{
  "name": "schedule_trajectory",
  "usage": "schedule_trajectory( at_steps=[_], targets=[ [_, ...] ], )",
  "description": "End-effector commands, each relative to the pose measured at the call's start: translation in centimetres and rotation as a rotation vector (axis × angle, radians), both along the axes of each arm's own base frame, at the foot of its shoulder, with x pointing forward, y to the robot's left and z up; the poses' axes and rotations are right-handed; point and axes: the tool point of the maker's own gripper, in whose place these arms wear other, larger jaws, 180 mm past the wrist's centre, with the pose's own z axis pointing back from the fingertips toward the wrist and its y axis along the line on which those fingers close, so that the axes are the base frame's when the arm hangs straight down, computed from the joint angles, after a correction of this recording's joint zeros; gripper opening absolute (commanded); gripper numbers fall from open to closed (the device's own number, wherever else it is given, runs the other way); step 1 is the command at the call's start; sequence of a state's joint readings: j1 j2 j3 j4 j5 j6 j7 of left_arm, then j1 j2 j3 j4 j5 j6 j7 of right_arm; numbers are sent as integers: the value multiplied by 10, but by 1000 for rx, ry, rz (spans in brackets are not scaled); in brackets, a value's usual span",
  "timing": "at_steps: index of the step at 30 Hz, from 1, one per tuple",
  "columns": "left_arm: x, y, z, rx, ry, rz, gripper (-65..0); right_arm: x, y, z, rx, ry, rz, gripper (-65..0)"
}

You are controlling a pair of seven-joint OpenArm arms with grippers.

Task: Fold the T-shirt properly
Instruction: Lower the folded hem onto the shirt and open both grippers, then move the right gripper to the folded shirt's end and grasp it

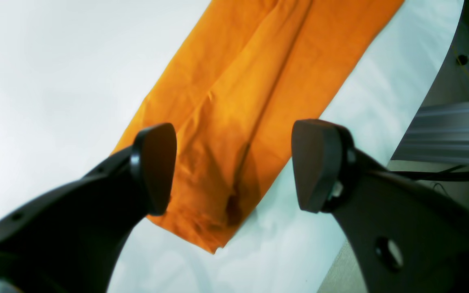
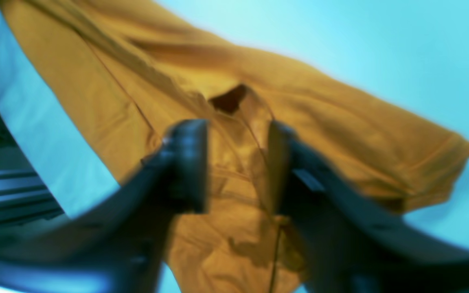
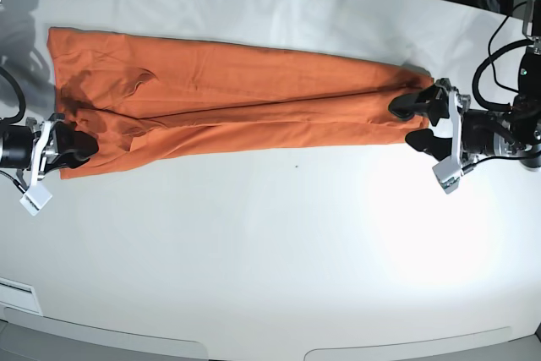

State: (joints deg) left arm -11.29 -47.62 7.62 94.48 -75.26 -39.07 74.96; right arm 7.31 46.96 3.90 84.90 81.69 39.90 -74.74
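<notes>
T-shirt (image 3: 245, 99): I see it lying flat on the white table (image 3: 270, 251), folded lengthwise into a long narrow orange band that runs almost from one arm to the other.
Left gripper (image 1: 234, 167): its jaws are spread wide over the narrow end of the band, with nothing between them; the cloth lies on the table below.
Right gripper (image 2: 238, 167): I see its jaws partly apart at the sleeve and collar end. The picture is blurred, and I cannot tell whether any fabric is caught between them.
Stage, as I judge it: the lengthwise fold looks laid, and the crosswise folds are not yet done.
Risk one: if a layer clings to the right fingers (image 2: 187, 162) when I pull away, the collar end could lift and the fold could open.
Risk two: the sleeve end is bunched and wrinkled, so folding over it would press in creases.
Risk three: a shallow pinch on this thin cloth may catch only the top layer and skew the fold.
</notes>
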Motion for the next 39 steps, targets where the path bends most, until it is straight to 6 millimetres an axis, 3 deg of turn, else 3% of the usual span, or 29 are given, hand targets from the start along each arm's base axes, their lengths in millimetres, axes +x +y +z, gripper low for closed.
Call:
schedule_trajectory(
  at_steps=[1,2,6,12,17,25,31,35,39],
  targets=[
    [7,8,9,31,-31,11,-195,7,-9,17,-8,-45,-11,-593],
    [8,11,7,50,-32,17,-200,6,-12,18,-9,-46,-21,-650],
    [8,12,6,61,-35,17,-282,0,-18,17,31,-53,-70,-650],
    [21,15,19,29,-90,61,-282,-19,-17,0,139,-28,-155,-650],
    [40,30,39,18,-183,146,-273,-32,-1,-25,219,-2,-219,-650],
    [60,59,63,17,-272,300,-273,-26,-14,-64,49,-46,-318,-650],
    [65,73,75,17,-306,361,-273,-44,-19,-93,-38,-33,-351,-650],
    [64,73,73,16,-302,362,-273,-51,-15,-104,-60,-15,-356,-650],
    [56,72,59,20,-256,369,-273,-52,-22,-112,-119,-26,-376,-650]
  ],
)
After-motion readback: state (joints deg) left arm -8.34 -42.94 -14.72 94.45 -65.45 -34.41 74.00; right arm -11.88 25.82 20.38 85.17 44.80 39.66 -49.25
